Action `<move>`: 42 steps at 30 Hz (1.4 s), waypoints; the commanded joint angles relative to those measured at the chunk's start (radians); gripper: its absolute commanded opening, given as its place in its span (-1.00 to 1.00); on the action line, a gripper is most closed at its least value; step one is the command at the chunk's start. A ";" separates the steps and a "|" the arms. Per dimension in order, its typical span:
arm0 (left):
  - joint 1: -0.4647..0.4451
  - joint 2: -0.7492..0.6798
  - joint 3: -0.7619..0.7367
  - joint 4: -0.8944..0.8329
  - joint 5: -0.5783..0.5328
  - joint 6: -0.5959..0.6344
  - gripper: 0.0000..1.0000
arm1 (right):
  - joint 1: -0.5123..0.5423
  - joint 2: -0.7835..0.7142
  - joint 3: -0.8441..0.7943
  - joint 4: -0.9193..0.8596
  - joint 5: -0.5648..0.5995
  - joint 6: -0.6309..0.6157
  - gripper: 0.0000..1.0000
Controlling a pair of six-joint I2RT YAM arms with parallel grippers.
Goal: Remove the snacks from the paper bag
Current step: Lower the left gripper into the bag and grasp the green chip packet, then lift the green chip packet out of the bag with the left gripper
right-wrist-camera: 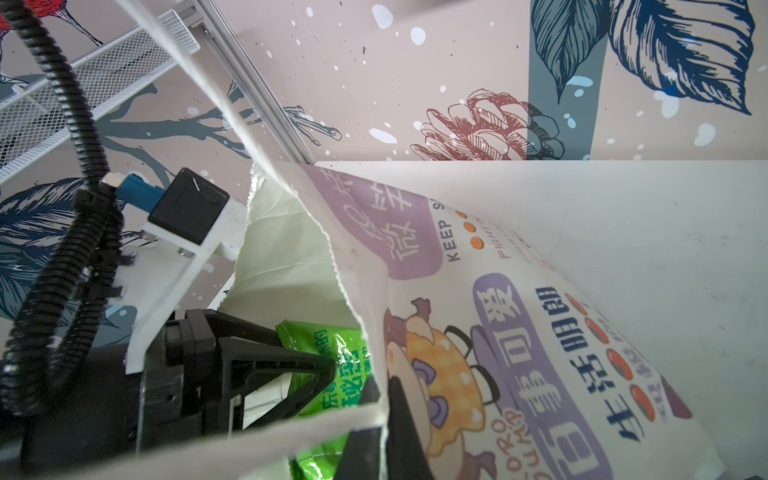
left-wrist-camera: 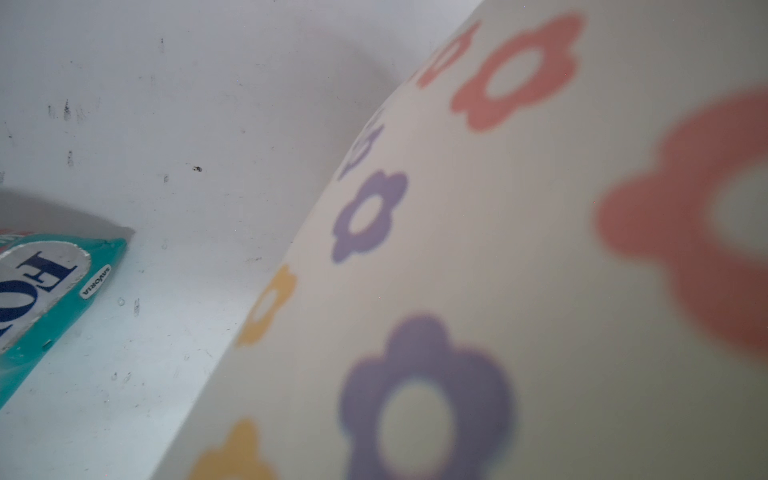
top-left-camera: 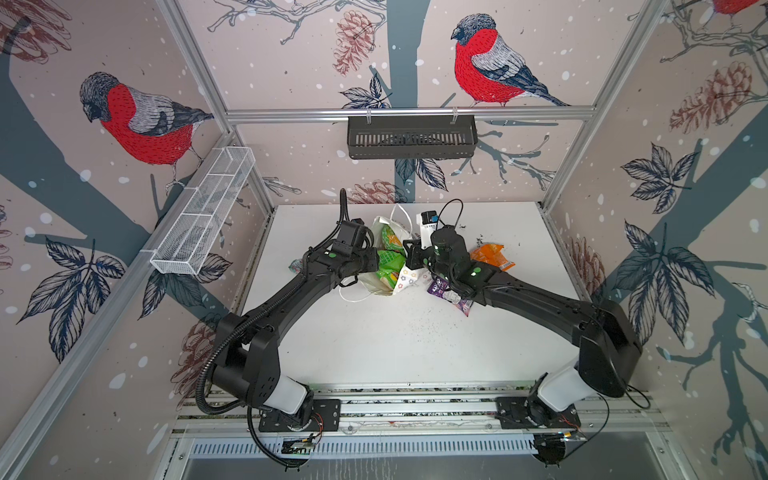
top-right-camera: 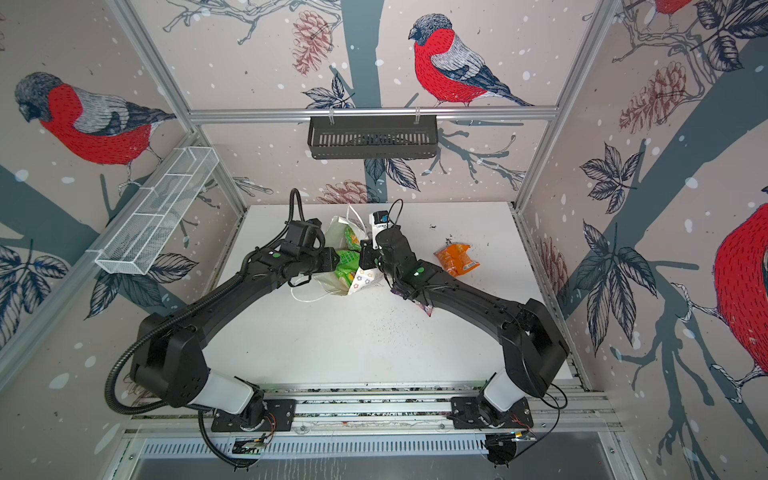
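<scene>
I am clamping my right gripper (right-wrist-camera: 384,419) on the rim of the white printed paper bag (right-wrist-camera: 478,291), holding it wide. My left gripper (top-left-camera: 373,261), jaws unclear, is perhaps touching the crinkly green packet (right-wrist-camera: 320,343).

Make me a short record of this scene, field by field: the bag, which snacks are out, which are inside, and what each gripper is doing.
paper bag: slumped mid-table, mouth open
snacks out: orange packet right of the bag; purple packet partly under the right arm; teal FOX'S packet left of the bag
snacks inside: green packets showing in the mouth
right gripper: shut on the bag's rim
left gripper: inside the bag mouth, at a green packet; open or shut unclear
</scene>
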 commanded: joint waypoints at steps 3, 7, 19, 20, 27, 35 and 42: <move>-0.003 0.023 0.009 0.063 0.012 -0.027 -0.15 | 0.003 0.003 0.007 0.000 0.015 -0.005 -1.00; -0.002 0.042 0.019 0.068 0.006 -0.032 -0.24 | 0.002 0.006 0.008 0.000 0.015 -0.005 -1.00; -0.003 0.023 0.024 0.062 -0.019 -0.034 -1.00 | 0.002 0.003 0.007 0.000 0.015 -0.007 -1.00; -0.002 0.019 0.026 0.059 -0.019 -0.034 -1.00 | 0.002 0.003 0.005 0.000 0.015 -0.007 -1.00; -0.002 -0.062 0.034 0.042 -0.054 -0.023 -1.00 | 0.001 0.005 0.002 0.001 0.020 -0.002 -1.00; -0.002 -0.142 0.036 0.018 -0.082 -0.019 -1.00 | 0.002 0.009 0.004 -0.002 0.031 -0.002 -1.00; -0.002 -0.222 0.039 0.018 -0.078 -0.020 -1.00 | 0.000 0.014 0.006 0.000 0.036 0.001 -1.00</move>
